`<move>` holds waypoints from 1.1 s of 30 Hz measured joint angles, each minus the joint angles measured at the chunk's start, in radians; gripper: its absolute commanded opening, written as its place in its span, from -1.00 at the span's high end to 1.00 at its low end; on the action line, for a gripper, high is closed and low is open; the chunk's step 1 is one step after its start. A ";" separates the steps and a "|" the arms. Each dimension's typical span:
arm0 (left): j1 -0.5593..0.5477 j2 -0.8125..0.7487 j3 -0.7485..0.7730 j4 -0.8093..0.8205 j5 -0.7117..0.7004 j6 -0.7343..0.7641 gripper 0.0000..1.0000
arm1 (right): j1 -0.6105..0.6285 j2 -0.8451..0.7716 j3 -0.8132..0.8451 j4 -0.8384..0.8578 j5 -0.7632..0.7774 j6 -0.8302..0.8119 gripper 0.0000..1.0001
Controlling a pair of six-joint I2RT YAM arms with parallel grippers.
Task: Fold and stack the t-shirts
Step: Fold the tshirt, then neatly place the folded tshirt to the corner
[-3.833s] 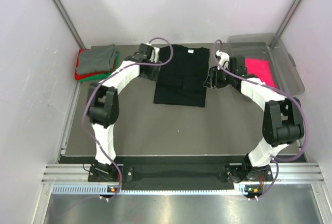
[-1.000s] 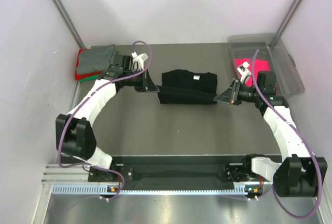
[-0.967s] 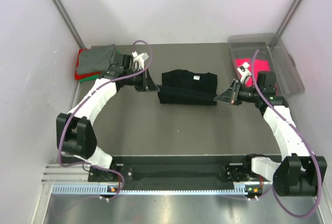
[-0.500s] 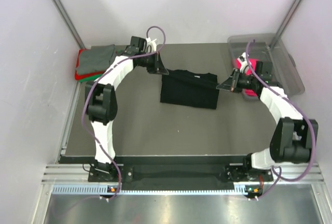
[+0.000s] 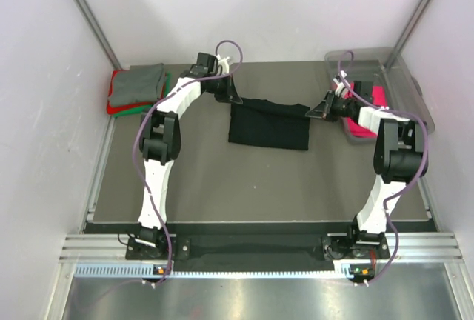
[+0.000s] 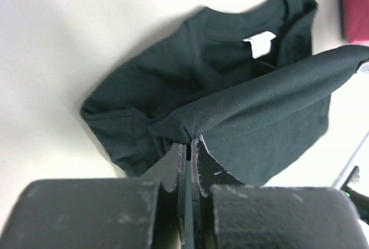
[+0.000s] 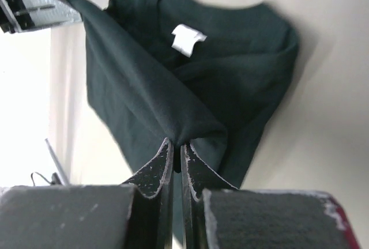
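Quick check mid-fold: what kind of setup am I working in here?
Probably an enclosed lab workcell, not a home: plain white walls on aluminium posts, a grey table, and a clear plastic bin at one corner.

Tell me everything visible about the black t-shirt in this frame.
The black t-shirt is soft plain cloth with a white neck label at the collar. It lies partly folded on the grey table, toward its far side. One layer is lifted and stretched taut between the left claw and right claw, each shut on a pinched corner.
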 measured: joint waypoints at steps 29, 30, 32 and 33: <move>0.030 -0.062 -0.018 -0.023 -0.268 0.078 -0.42 | 0.047 -0.071 0.041 0.129 -0.009 -0.050 -0.10; 0.039 -0.062 -0.028 -0.024 -0.240 0.072 -0.42 | 0.063 -0.059 0.048 0.120 -0.012 -0.057 -0.07; 0.056 -0.055 -0.042 -0.036 -0.187 0.057 -0.42 | 0.093 -0.014 0.073 0.106 -0.017 -0.072 -0.04; 0.062 -0.049 -0.043 -0.036 -0.164 0.050 -0.43 | 0.106 0.014 0.089 0.097 -0.016 -0.081 -0.03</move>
